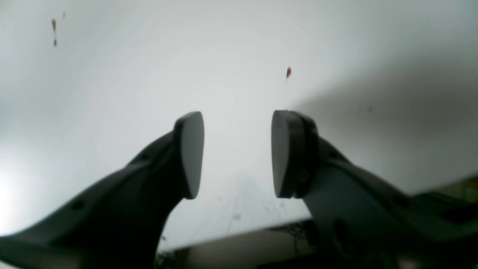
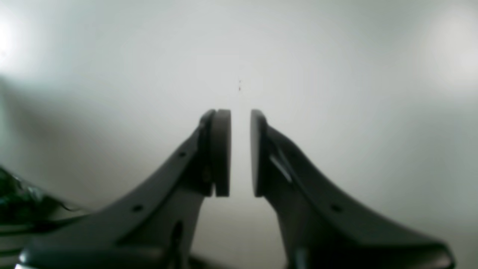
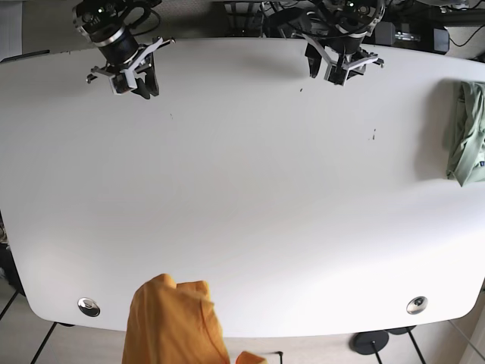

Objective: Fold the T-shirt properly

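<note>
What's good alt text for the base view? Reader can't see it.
Overhead view of a white table with two robot arms moving at its far edge, the left gripper and right gripper both holding nothing. An orange T-shirt hangs over the near edge, and a green garment lies at the view's right edge.

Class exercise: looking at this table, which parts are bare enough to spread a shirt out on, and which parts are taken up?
The white table is bare across its whole middle, from the two pincers at the far edge down to the near edge. Occupied spots: the orange T-shirt draped over the near edge, the green garment on the edge beside the left pincer, and the right pincer.
</note>
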Motion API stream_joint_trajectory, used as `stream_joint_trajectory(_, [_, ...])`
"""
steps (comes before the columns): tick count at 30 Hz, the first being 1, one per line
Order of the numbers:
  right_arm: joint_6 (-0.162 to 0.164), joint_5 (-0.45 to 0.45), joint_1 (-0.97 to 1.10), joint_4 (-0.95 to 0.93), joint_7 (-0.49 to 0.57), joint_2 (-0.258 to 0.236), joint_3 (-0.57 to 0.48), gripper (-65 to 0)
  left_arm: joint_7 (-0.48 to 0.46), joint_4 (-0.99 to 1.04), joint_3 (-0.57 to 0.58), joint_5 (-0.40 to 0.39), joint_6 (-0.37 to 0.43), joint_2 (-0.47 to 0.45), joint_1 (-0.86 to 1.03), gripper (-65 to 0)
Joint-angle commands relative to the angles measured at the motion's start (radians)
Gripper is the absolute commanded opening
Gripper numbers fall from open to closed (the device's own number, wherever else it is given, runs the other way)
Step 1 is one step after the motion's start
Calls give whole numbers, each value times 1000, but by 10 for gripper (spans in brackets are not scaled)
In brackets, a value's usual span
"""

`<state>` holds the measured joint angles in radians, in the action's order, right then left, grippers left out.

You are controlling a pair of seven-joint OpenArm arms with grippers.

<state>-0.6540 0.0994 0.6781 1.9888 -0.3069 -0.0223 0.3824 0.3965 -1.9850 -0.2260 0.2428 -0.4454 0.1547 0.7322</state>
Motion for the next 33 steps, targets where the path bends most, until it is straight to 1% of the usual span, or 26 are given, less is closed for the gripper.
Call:
stream_joint_trajectory(1, [3, 47, 70, 27, 42, -9, 13, -564, -21, -23, 6, -13, 0, 2, 53, -411])
stream_joint_trajectory(3, [3, 61, 142, 25, 119, -9, 36, -564, -21, -23, 6, -16, 0, 2, 109, -413])
stream_joint_trajectory(4, [3, 63, 164, 23, 145, -9, 42, -564, -21, -23, 3, -30, 0, 2, 131, -413])
stream_joint_trajectory(7, [-2, 64, 194, 20, 159, -11, 43, -564, -21, -23, -26, -132, 0, 2, 171, -413])
stream_joint_trajectory(10, [-2, 64, 190, 22, 159, -8, 42, -564, -24, -30, -49, -198, 0, 2, 171, -413])
stream_joint_trajectory(13, [-2, 64, 188, 28, 159, -8, 45, -564, -29, -37, -49, -202, 0, 2, 165, -413])
stream_joint_trajectory(20, [-2, 64, 164, 28, 159, -9, 40, -564, -29, -35, -72, -204, 0, 2, 85, -410])
stream_joint_trajectory(24, [-5, 61, 114, 27, 157, -8, 37, -563, -21, -33, -72, -199, 0, 2, 42, -406])
stream_joint_trajectory(25, [-5, 59, 99, 27, 157, -8, 37, -560, -20, -33, -72, -201, 0, 2, 30, -390])
stream_joint_trajectory(27, [-5, 56, 48, 23, 151, -8, 37, -556, -20, -33, -72, -204, 0, 2, 3, -308])
stream_joint_trajectory(28, [-5, 56, 24, 23, 125, -9, 37, -556, -20, -33, -72, -204, 0, 2, -10, -267])
stream_joint_trajectory(29, [-5, 56, -16, 27, 65, -11, 37, -555, -20, -33, -74, -204, 0, 2, -29, -232])
stream_joint_trajectory(31, [-7, 56, -76, 27, -4, -14, 39, -555, -20, -33, -74, -204, 0, 2, -56, -221])
stream_joint_trajectory(33, [-7, 58, -125, 25, -64, -41, 37, -555, -20, -33, -74, -204, 0, 2, -82, -221])
